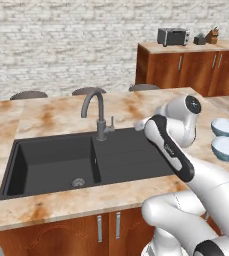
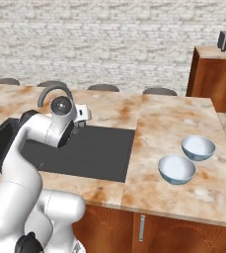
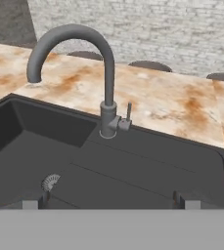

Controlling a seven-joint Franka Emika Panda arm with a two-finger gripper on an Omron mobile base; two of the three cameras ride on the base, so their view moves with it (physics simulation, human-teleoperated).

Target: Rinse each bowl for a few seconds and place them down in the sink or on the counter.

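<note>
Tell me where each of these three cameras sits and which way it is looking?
Left base view: behind the arm's left, looking forward and down at the sink, faucet and two bowls at right; the white arm rises at lower right.
Right base view: behind the arm's right, looking at the counter and the bowls; the arm rises at lower left.
Hand view: on the hand, looking along the open jaws at the faucet and drain; two grey fingertips show at the bottom.
Both base views share sink, faucet, bowls and counter.
</note>
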